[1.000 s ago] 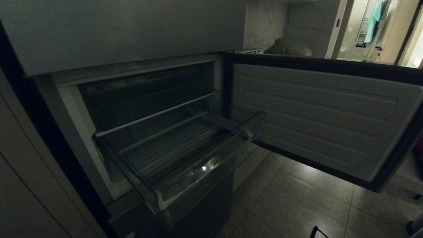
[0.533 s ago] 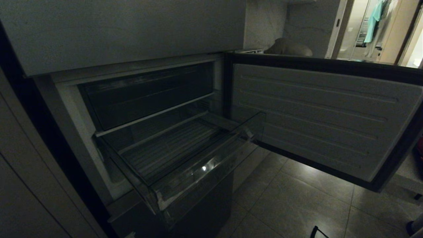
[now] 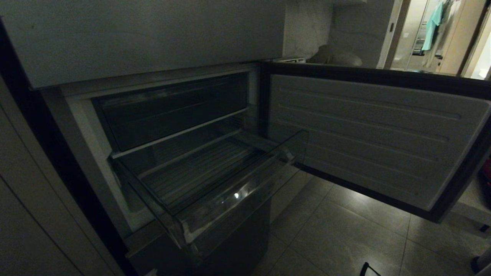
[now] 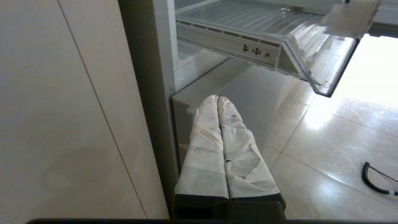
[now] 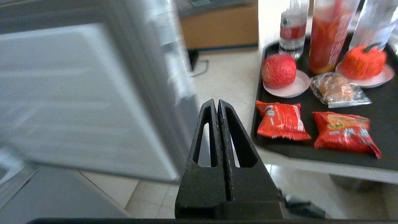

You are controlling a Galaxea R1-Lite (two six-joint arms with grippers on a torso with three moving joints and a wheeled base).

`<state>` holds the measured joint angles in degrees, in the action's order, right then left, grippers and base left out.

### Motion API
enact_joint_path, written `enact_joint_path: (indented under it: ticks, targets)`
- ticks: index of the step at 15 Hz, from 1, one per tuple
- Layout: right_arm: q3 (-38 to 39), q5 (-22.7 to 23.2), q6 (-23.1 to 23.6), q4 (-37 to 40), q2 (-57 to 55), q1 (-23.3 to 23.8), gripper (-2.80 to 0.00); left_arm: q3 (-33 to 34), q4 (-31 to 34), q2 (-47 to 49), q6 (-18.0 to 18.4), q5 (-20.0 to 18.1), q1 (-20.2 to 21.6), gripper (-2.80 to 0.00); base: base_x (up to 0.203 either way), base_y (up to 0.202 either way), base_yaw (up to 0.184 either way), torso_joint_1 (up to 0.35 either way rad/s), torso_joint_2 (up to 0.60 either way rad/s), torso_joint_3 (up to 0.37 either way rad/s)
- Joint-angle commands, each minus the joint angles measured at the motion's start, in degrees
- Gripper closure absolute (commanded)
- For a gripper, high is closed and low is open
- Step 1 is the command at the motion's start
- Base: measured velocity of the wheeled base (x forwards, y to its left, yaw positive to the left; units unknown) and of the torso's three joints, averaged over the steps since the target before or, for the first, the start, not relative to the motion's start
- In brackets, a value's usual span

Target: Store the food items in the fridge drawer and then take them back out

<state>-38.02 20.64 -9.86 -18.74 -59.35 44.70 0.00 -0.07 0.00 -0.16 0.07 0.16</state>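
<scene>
Right wrist view showed the right gripper (image 5: 217,104) with its two black fingers (image 5: 206,137) pressed flat together, clenched on nothing. Ahead of the fingertips and off to one side lay a black tray (image 5: 385,130) carrying the food. Nearest the fingers was a red snack packet (image 5: 281,120), lying flat with its long side running roughly across the line of the fingers. A second red packet (image 5: 343,132) lay just beside it, further along the tray. Beyond them, a round red fruit (image 5: 279,70) sat on a small plate, a clear bag of something brown (image 5: 337,89) lay between, and an orange-red pumpkin-shaped item (image 5: 362,61) sat on another plate, with bottles (image 5: 326,31) standing at the far edge. The open fridge door (image 5: 87,102) filled the other side of this view.

The head view showed the fridge (image 3: 153,38) with its door swung to the right and the clear drawer (image 3: 230,199) pulled out toward the robot, holding no food. Neither arm appeared there.

The left gripper (image 4: 217,99), its cloth-wrapped fingers (image 4: 205,140) closed together and empty, hung low on the near left, below the drawer and beside the fridge's edge, well apart from the tray.

The right arm was plainly the nearer one to the food, and its fingers would likely need to spread before taking the closest packet.
</scene>
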Motion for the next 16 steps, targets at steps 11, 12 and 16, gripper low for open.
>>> enact_joint_path:
  ticks: [11, 12, 16]
  targets:
    - [24.2, -16.3, 11.6, 19.3, 44.2, -46.4, 0.00, 0.0, 0.0, 0.0, 0.0, 0.0, 0.0, 0.00, 0.000, 0.000, 0.000, 0.000, 0.00, 0.000]
    - [27.3, -17.1, 12.3, 20.5, 46.6, -46.5, 0.00, 0.0, 0.0, 0.0, 0.0, 0.0, 0.0, 0.00, 0.000, 0.000, 0.000, 0.000, 0.00, 0.000]
    - [36.7, -17.9, 12.4, 18.2, 55.8, -44.8, 0.00, 0.0, 0.0, 0.0, 0.0, 0.0, 0.0, 0.00, 0.000, 0.000, 0.000, 0.000, 0.00, 0.000]
